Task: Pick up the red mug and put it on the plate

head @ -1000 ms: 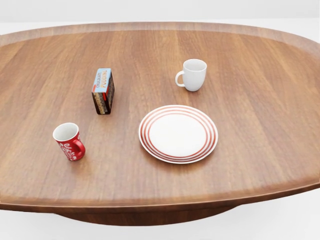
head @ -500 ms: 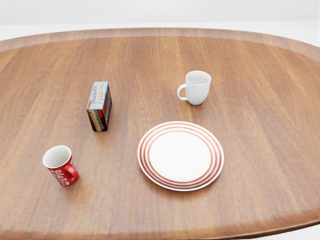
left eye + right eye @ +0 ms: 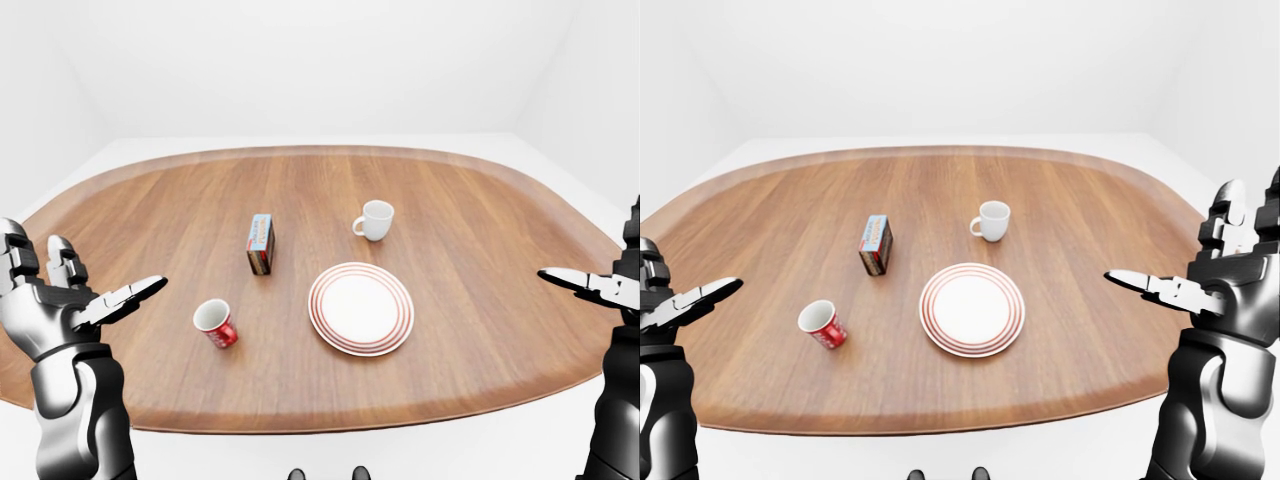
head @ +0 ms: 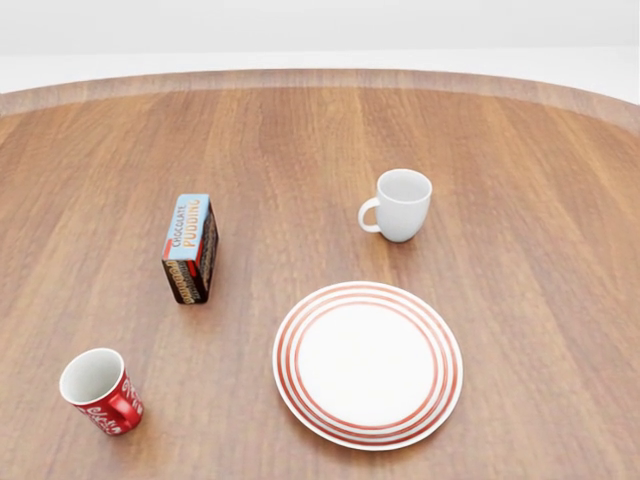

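Note:
The red mug [image 4: 101,391] with a white inside stands upright on the wooden table [image 4: 300,150], at the lower left of the head view; it also shows in the left-eye view [image 3: 215,322]. The white plate with red rings [image 4: 367,363] lies to its right, empty. My left hand [image 3: 85,300] is open at the left edge of the left-eye view, well left of the mug. My right hand [image 3: 1185,285] is open at the right edge of the right-eye view, far right of the plate. Neither hand holds anything.
A chocolate pudding box [image 4: 190,248] stands above the red mug. A white mug [image 4: 401,204] stands above the plate. The table's near rim [image 3: 320,420] runs along the bottom of the eye views.
The whole head view has shifted: the table's things have slid down and grown larger, and the near table edge has left the picture. The camera has moved closer; the things have not moved.

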You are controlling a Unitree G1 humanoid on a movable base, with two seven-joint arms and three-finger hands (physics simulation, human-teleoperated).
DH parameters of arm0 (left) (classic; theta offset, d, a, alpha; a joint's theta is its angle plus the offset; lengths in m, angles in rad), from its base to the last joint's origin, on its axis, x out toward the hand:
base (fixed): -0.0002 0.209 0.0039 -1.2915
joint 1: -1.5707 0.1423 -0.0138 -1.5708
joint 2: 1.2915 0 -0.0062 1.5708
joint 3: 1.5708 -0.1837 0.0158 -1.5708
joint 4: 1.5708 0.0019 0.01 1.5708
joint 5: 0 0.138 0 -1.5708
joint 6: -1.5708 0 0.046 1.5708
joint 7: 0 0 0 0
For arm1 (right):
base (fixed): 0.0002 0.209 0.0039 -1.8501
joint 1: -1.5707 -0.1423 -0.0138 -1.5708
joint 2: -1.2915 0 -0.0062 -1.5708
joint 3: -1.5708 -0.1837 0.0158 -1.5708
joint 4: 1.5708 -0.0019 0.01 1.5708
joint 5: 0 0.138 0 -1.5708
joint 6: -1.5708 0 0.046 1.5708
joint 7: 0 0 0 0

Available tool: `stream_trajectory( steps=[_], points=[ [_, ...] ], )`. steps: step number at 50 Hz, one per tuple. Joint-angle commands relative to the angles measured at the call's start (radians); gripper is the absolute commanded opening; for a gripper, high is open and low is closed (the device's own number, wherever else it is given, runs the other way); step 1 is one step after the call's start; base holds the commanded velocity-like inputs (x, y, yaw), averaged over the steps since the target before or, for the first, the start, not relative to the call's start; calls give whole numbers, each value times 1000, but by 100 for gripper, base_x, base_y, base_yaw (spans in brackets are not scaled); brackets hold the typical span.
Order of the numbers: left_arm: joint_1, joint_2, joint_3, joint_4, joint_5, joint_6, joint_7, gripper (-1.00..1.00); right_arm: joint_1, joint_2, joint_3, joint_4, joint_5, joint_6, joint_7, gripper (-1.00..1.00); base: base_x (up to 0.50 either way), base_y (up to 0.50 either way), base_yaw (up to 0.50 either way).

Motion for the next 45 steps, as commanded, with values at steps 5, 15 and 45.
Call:
stream_trajectory(
  steps=[5, 15, 45],
  points=[
    [2, -1, -1, -3, 5, 0, 1, 100, 1, 3, 3, 2, -6, 0, 3, 100, 28, 0, 0],
    [1, -1, 0, -6, 4, 0, 1, 100, -1, 2, 6, 6, -10, 0, 4, 100, 28, 0, 0],
    [1, -3, -2, 2, 9, 0, 0, 100, 4, 12, 17, 15, -43, 0, 13, 100, 13, 10, 0]
  ],
)
